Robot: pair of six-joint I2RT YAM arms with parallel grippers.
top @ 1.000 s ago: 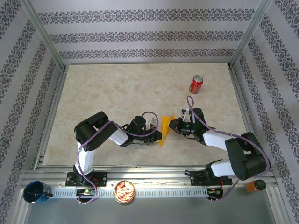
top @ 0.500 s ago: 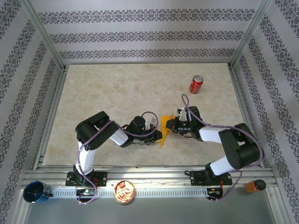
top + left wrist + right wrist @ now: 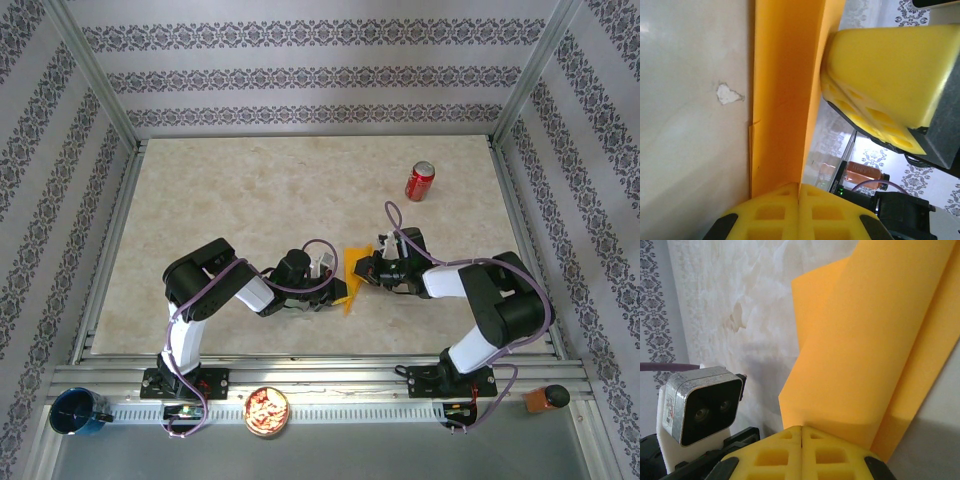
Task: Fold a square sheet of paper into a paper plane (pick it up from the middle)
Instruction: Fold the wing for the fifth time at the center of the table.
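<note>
Change: the right arm (image 3: pixel 490 300) has pulled its elbow in and bunched up tighter at lower right of the top view. The right fingers (image 3: pixel 366 268) have edged slightly left, toward the left fingers (image 3: pixel 336 288). The left arm (image 3: pixel 215 285) hasn't moved.

The paper (image 3: pixel 351 270) sits where it was, just below centre of the top view, between the two sets of fingers. It is partly folded and standing up off the table (image 3: pixel 250 200), not flat.

Left fingers (image 3: pixel 795 200) are closed, and the paper's (image 3: pixel 785 100) edge runs straight into their seam, so they are gripping it. Right fingers (image 3: pixel 799 437) are also closed, with a curled flap of paper (image 3: pixel 865 340) coming out of their seam.

Meaning: probably the right arm is reorienting its wrist to bring a flap over while the left pins the sheet. A fold is under way and there is already a narrow dart shape, so the task looks well past mid-way.

Counts:
- 1 sheet of paper
- 2 arms, each gripping it
- 1 red can (image 3: pixel 419 181), upper right, well apart from the paper
- 1 blue cup (image 3: pixel 75 412), bottom left
- 1 bowl (image 3: pixel 267 410), bottom centre, holding something I can't identify
- 1 small orange object (image 3: pixel 545 398), bottom right
</note>
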